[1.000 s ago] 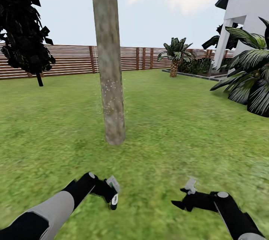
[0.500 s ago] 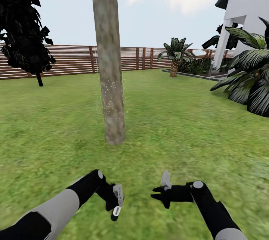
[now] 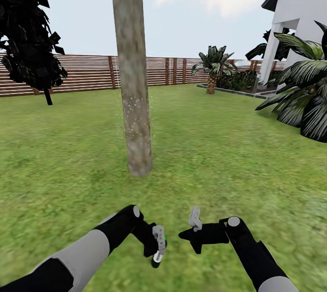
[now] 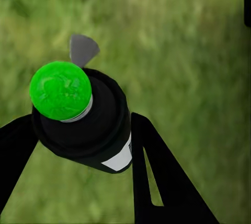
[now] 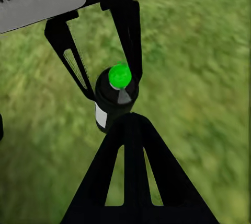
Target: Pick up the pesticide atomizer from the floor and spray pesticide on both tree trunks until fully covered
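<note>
Left pincer grips the atomizer low over grass; right pincer is shut and empty beside it. Next: aim at the trunk.

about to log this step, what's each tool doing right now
Left tool: shut on the pesticide atomizer, held between its fingers.
Right tool: holds nothing; it is shut.
</note>
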{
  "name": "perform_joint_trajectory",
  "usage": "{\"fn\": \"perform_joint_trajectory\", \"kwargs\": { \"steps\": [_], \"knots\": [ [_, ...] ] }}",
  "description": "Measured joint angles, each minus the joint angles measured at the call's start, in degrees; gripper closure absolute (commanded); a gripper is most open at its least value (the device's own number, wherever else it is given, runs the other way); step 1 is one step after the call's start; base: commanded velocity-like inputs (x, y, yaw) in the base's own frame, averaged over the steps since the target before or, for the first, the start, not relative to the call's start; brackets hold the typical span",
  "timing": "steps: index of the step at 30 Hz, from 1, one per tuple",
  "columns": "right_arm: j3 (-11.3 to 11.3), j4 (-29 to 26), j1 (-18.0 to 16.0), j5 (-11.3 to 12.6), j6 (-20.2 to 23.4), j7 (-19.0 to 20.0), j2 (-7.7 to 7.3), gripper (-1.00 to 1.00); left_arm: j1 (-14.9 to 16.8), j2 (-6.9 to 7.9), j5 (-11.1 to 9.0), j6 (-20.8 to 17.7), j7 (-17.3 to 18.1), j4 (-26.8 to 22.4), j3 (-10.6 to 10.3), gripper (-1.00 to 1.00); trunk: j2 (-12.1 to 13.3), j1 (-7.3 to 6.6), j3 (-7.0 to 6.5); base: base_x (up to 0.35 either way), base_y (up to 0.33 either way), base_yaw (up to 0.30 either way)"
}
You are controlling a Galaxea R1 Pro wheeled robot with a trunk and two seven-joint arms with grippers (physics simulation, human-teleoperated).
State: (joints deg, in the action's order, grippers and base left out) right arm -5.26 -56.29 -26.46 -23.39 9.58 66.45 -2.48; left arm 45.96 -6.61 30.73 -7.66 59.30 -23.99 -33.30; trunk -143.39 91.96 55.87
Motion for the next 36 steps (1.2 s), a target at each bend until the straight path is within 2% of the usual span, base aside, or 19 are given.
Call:
{"fn": "perform_joint_trajectory", "kwargs": {
  "steps": [3,8,13,20,24,36],
  "knots": [
    [0.0,0.0,0.0,0.0,0.0,0.0,-0.06,1.00,0.0,-1.28,0.0,0.0,0.0,0.0,0.0,1.00,0.0,0.00,0.00,0.000,0.000,0.000],
    [0.0,0.0,0.0,0.0,0.0,0.0,-0.07,1.00,0.0,-2.19,-0.1,0.1,0.0,-0.9,0.0,1.00,0.0,0.00,0.00,0.000,0.000,0.000],
    [0.0,0.0,0.0,0.0,0.0,0.0,-0.07,1.00,0.0,-2.27,-0.1,0.1,2.8,-3.5,0.0,1.00,0.0,0.00,0.00,0.000,0.000,0.000],
    [0.0,0.0,0.0,-0.1,0.0,0.0,-0.07,1.00,0.0,-2.26,0.0,0.1,3.6,-4.8,0.0,1.00,0.0,0.00,0.00,0.000,0.000,0.000],
    [0.0,-0.1,0.0,-0.1,0.0,0.0,-0.07,1.00,0.0,-2.27,-0.1,0.1,5.6,-6.1,0.0,1.00,0.0,0.00,0.00,0.000,0.000,0.000],
    [0.0,-0.9,0.0,0.0,0.0,0.0,-0.07,1.00,0.0,-2.20,0.0,0.0,5.8,-6.2,0.0,1.00,0.0,0.00,0.00,0.000,0.000,0.000]
  ]
}}
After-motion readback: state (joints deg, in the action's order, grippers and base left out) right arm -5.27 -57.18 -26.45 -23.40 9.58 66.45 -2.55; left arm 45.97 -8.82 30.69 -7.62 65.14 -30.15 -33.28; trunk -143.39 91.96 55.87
